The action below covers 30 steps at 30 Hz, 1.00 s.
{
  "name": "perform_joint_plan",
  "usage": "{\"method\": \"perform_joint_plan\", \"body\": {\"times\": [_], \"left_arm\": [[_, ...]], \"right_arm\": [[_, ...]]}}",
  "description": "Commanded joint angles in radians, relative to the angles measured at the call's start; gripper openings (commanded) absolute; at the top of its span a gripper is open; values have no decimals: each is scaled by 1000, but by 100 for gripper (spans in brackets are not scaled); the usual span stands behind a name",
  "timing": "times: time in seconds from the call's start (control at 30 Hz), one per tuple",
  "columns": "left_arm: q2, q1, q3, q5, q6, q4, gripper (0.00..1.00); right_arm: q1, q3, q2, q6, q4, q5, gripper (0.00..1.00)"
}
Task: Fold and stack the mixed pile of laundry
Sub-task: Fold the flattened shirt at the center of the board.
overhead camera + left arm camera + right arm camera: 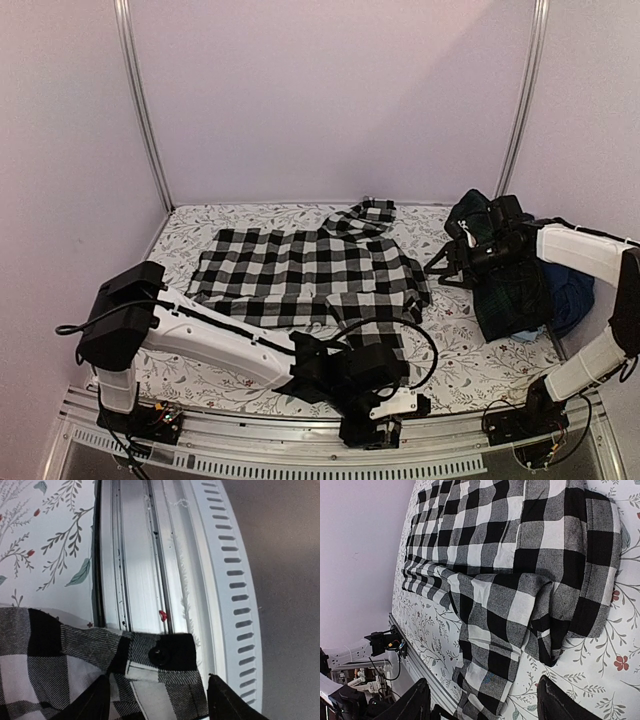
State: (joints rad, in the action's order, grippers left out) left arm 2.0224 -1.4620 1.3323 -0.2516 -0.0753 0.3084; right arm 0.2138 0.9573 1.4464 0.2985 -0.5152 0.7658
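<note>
Checked shirt point(300, 275) | cuff point(165, 655) between spread left gripper point(157, 681) jaws | right gripper point(482, 682) spread, beside shirt's right edge

Left of the checked shirt point(310, 275), bare floral covering point(185, 238) lay open to the wall point(80, 200). Beyond it, just a thin free strip. On its right, a narrow lane ran before the laundry pile point(510, 295), the right arm point(580, 250) reaching over that heap. Along its near hem, the left arm point(220, 340) blocked the way.
</note>
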Motion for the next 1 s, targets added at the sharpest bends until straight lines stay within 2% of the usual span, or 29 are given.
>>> {"method": "perform_joint_plan", "body": {"times": [0.0,0.13,0.27,0.33,0.4,0.57,0.67,0.8,0.97], "left_arm": [[36,-18,-33,45,-31,-25,62],[21,-2,-55,95,-44,-32,41],[-42,44,-71,123,-47,-19,10],[-111,83,-68,116,-43,-10,0],[-184,139,-61,97,-31,-3,0],[-300,332,20,-73,1,66,0],[-300,432,107,-188,-16,137,0],[-274,501,204,-267,-72,201,0],[-265,572,253,-381,-110,201,0]], "right_arm": [[-7,-9,-18,-4,0,10,72],[-6,-1,-10,1,-2,9,72],[-7,29,5,-8,-15,-3,72],[-6,58,15,-26,-26,-5,71],[-7,92,22,-48,-32,-6,71],[-5,161,-10,-107,38,80,73],[18,178,-55,-156,125,163,74],[110,211,-116,-274,172,199,76],[190,247,-127,-366,82,203,75]]}}
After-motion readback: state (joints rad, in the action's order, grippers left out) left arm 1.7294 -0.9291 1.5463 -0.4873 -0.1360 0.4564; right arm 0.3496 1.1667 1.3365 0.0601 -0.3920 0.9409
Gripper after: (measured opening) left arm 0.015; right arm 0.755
